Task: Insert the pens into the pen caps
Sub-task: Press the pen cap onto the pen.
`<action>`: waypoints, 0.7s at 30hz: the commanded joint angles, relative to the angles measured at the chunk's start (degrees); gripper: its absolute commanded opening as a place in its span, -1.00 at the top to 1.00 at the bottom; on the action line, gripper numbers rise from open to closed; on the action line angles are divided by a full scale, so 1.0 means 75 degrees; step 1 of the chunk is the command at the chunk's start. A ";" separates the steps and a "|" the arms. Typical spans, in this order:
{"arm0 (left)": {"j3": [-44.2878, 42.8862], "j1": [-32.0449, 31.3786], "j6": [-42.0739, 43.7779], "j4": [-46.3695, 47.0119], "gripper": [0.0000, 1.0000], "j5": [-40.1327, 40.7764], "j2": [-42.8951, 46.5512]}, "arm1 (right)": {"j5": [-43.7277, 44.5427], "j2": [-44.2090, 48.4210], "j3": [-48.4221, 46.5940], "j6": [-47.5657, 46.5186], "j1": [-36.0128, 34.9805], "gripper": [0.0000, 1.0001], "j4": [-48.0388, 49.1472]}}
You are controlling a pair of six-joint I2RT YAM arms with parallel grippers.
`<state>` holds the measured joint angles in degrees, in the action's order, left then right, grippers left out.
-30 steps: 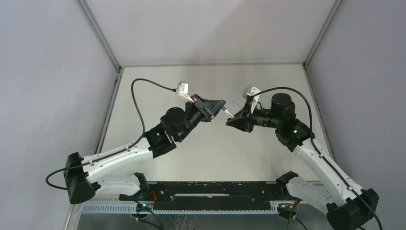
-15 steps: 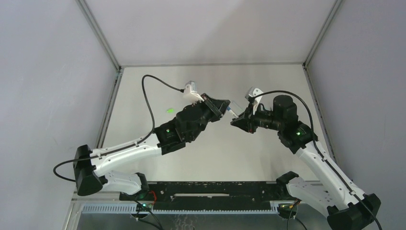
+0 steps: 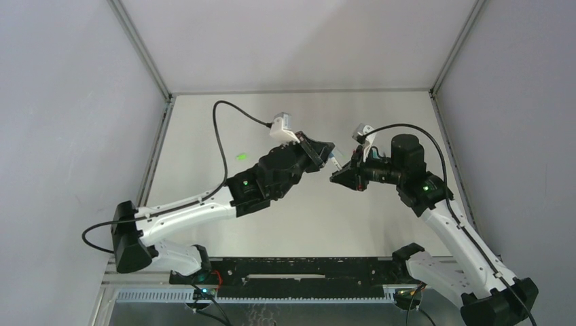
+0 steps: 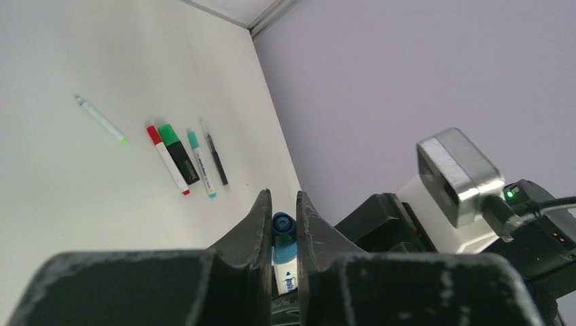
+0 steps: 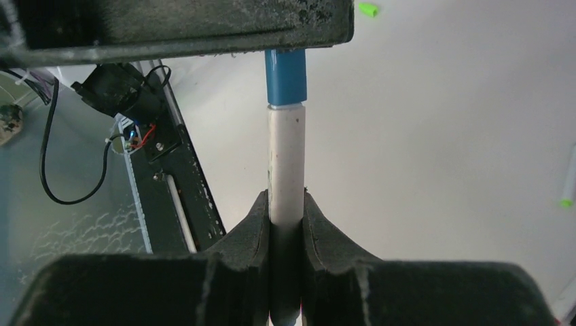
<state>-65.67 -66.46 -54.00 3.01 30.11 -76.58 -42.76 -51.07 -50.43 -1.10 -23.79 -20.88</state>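
Note:
A white-barrelled pen (image 5: 285, 163) with a blue pen cap (image 5: 285, 76) on its end spans the gap between my two grippers above mid-table. My left gripper (image 4: 280, 197) is shut on the blue cap (image 4: 284, 224). My right gripper (image 5: 286, 197) is shut on the white barrel. In the top view, the left gripper (image 3: 327, 151) and right gripper (image 3: 336, 175) face each other tip to tip. A loose bright green cap (image 3: 240, 157) lies on the table to the left, and the same green cap (image 5: 367, 9) shows in the right wrist view.
A row of pens lies far right: a red-capped pen (image 4: 168, 159), a black marker with a green cap (image 4: 179, 153), a teal-ended pen (image 4: 201, 164) and a thin dark pen (image 4: 216, 158). A green-tipped pen (image 4: 100, 120) lies apart. A black rail (image 3: 292, 268) lines the near edge.
Both grippers have drifted slightly right with the pen still between them. The left arm has swung right, uncovering the green cap on the table.

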 commanded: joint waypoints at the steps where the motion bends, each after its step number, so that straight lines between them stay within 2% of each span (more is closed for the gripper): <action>1: -0.0103 -0.1346 0.0108 -0.1143 1.00 -0.3793 -0.1143 | -0.0308 -0.0371 -0.0494 0.0549 -0.0042 1.00 0.2709; 4: 0.0227 -0.1347 -0.0177 -0.1144 1.00 -0.3906 -0.0972 | 0.1460 -0.0339 -0.0701 -0.0544 -0.0464 1.00 0.2156; 7: 0.0327 -0.1339 -0.0694 -0.1619 1.00 -0.3433 -0.0980 | 0.3339 -0.0444 -0.0832 -0.1304 -0.0941 1.00 0.2160; 9: -0.0093 -0.1388 -0.0697 -0.2205 1.00 -0.3356 -0.1412 | 0.3698 -0.0548 -0.0899 -0.1528 -0.1168 1.00 0.2169; 11: -0.0682 -0.1505 -0.0287 -0.2909 1.00 -0.3327 -0.1858 | 0.3363 -0.0542 -0.0939 -0.1364 -0.1128 1.00 0.2143; 13: -0.0983 -0.1603 0.0233 -0.3408 1.00 -0.3252 -0.2065 | 0.2475 -0.0444 -0.0920 -0.0894 -0.0682 1.00 0.2199; 16: -0.0708 -0.1708 0.0549 -0.3585 1.00 -0.3240 -0.1985 | 0.1101 -0.0311 -0.0880 -0.0275 0.0031 1.00 0.2453; 21: -0.0335 -0.1842 0.1113 -0.3531 1.00 -0.3104 -0.1835 | -0.0240 -0.0327 -0.0846 0.0461 0.0368 1.00 0.2889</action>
<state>-74.06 -69.21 -48.47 -6.70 30.04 -86.91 -35.51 -55.18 -50.39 -5.13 -23.97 -35.00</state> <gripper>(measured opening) 0.160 0.208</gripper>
